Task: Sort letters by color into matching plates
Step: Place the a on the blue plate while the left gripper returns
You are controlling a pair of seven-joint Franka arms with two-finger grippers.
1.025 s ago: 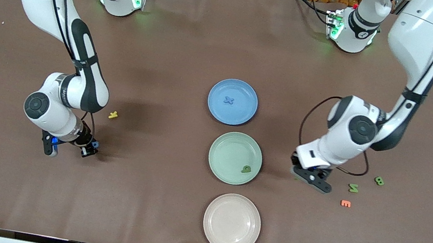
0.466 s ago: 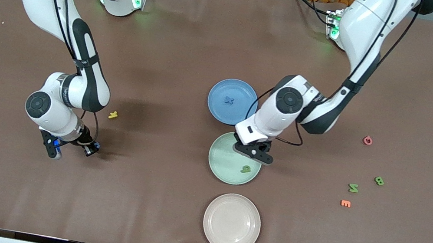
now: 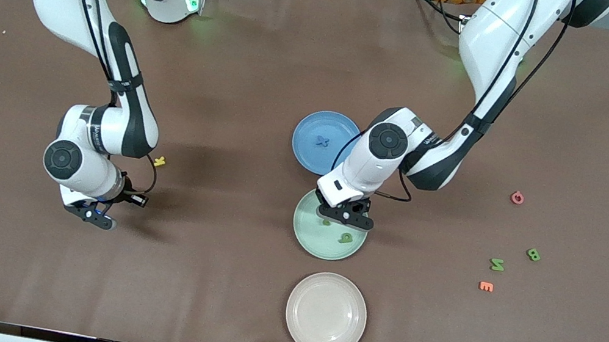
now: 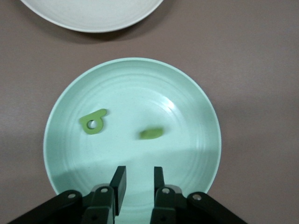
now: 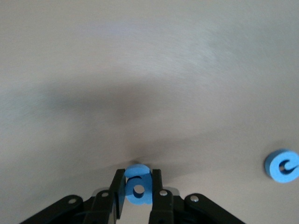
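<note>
My left gripper (image 3: 341, 219) (image 4: 138, 185) hangs open over the mint green plate (image 3: 310, 240) (image 4: 140, 88), with nothing between its fingers. Two green letters lie in that plate: one (image 3: 327, 222) (image 4: 151, 133) just off the fingertips, the other (image 3: 345, 238) (image 4: 92, 123) nearer the front camera. The blue plate (image 3: 305, 152) holds a blue X (image 3: 320, 140). Toward the right arm's end, my right gripper (image 3: 94, 217) (image 5: 138, 186) is shut on a blue letter (image 5: 138, 184) just above the table. A second blue letter (image 5: 282, 165) lies on the cloth beside it. Two more green letters (image 3: 497, 264) (image 3: 533, 254) lie toward the left arm's end.
A cream plate (image 3: 326, 314) (image 4: 88, 14) sits nearest the front camera, in line with the other two plates. A yellow letter (image 3: 159, 160) lies by the right arm. An orange letter (image 3: 486, 286) and a red one (image 3: 517, 197) lie near the loose green letters.
My left arm swung from the loose green letters to over the green plate, opened, and a second green letter now lies there. My right gripper shut on a blue letter and turned.
</note>
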